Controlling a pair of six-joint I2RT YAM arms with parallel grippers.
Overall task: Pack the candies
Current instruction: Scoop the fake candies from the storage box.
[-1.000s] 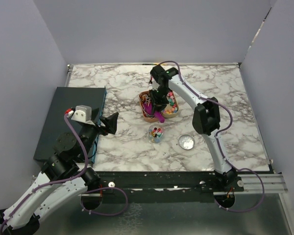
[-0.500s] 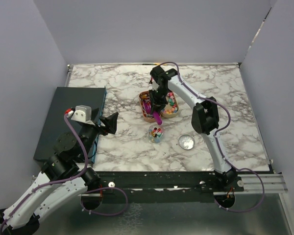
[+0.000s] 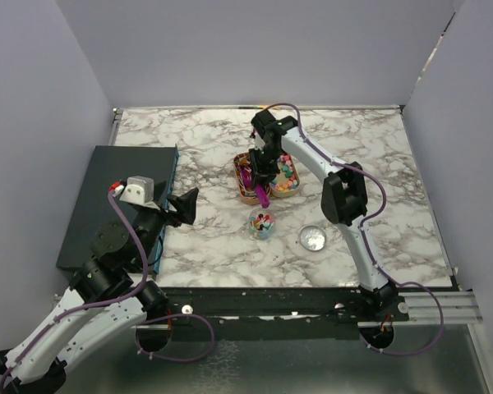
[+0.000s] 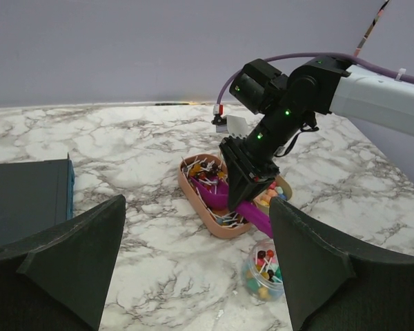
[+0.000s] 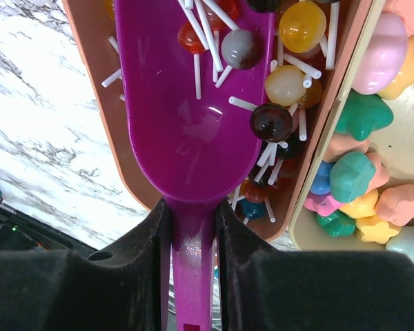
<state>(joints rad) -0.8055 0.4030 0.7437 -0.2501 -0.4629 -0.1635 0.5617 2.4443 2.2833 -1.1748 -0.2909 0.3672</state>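
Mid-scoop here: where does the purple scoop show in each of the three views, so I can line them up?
Top external: purple scoop just above centre, its handle pointing toward the arm bases.
Left wrist: right of centre, bowl in the tray, handle slanting down-right.
Right wrist: fills the upper middle, handle running to the bottom edge.
Shared landmark: the orange tray around the scoop's bowl.
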